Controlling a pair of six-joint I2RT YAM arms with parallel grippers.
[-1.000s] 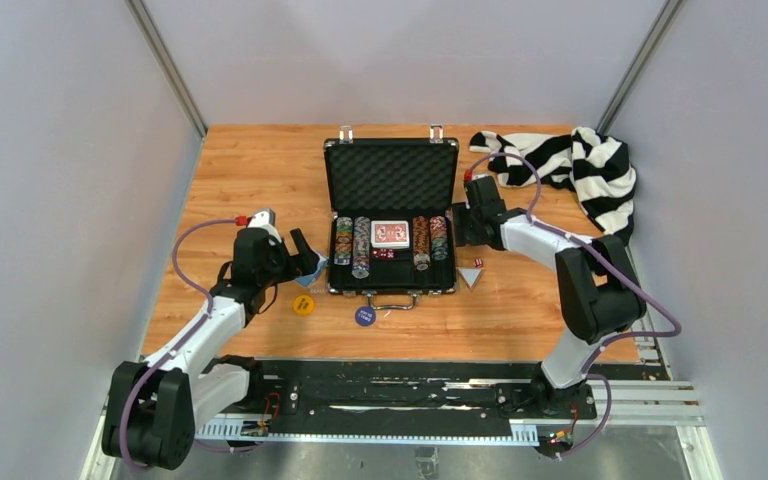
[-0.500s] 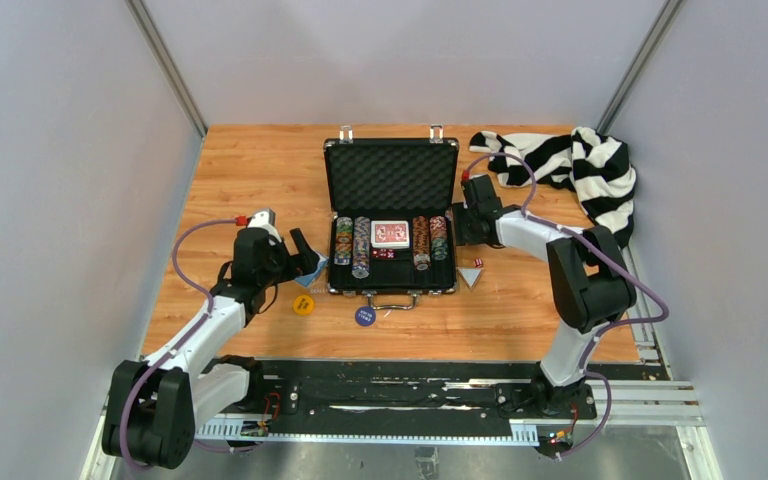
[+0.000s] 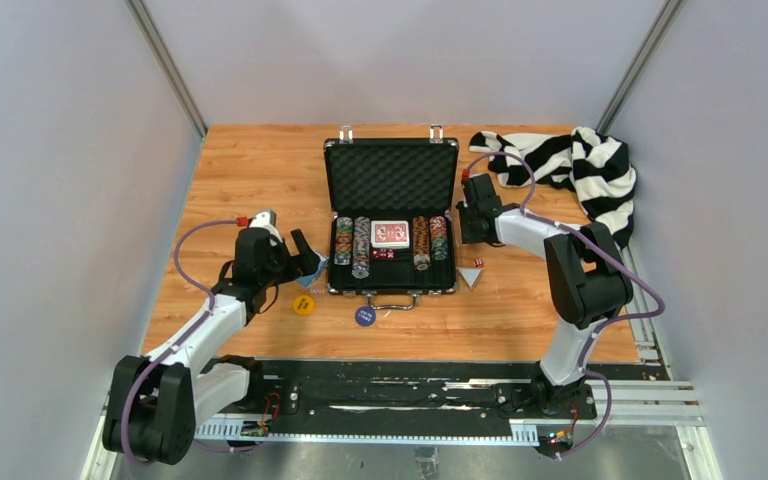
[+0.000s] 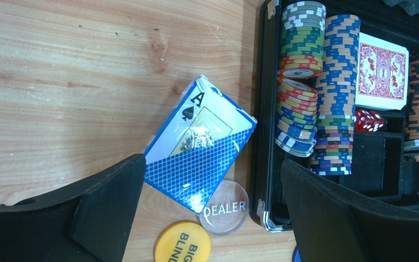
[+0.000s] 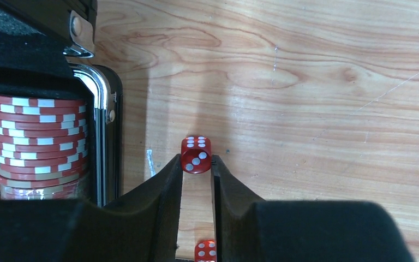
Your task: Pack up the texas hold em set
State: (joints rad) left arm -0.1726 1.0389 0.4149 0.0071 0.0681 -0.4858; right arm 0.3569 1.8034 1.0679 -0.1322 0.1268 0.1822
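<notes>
Wood-grain counter (image 3: 260,180) carries the black rectangular briefcase (image 3: 391,172) at its middle. Its long axis runs left to right, egg-crate foam lid upright at the far side, metal handle (image 3: 393,299) toward the arms. Striped poker chips (image 3: 361,246) lie inside in rows. The left claw (image 4: 213,164) gapes over a glossy blue card deck (image 4: 199,144). The right claw (image 5: 196,166) stands narrow around a red die (image 5: 196,154) beside the case; whether it grips, I cannot tell.

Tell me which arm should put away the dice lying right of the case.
Right. The right tool is closing on one die beside the case; the left tool hangs open over cards on the far side.
</notes>
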